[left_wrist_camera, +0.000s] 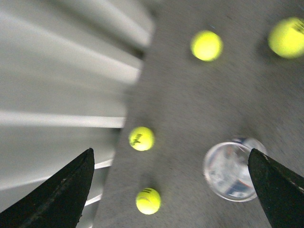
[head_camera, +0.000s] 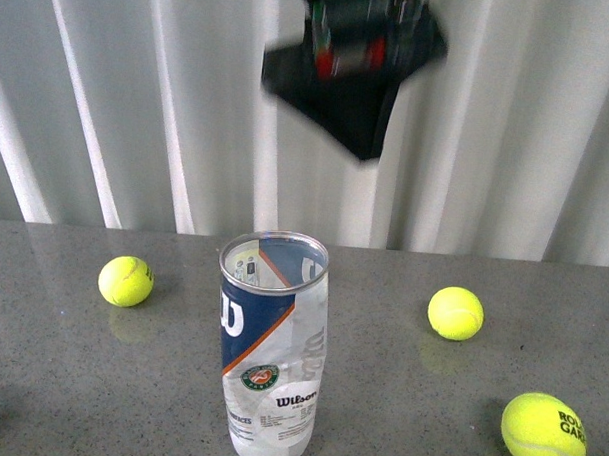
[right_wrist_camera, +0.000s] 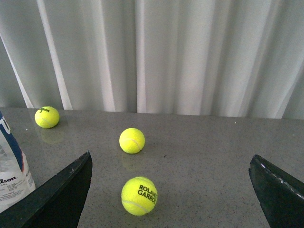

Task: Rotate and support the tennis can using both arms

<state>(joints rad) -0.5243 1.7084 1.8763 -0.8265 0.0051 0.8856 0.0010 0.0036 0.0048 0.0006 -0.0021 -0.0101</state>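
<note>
The tennis can stands upright on the grey table, open silver rim up, with a white, navy and orange Wilson label. A blurred black arm hangs high above and behind it. My left gripper is open and empty, looking down on the table from high up; the can's open mouth shows beside one finger. My right gripper is open and empty, low over the table, with the can off to one side. The can is touched by neither gripper.
Yellow-green tennis balls lie on the grey table: one to the can's left, one to its right, one at the front right. That last ball lies between the right fingers' line of sight. White curtain behind.
</note>
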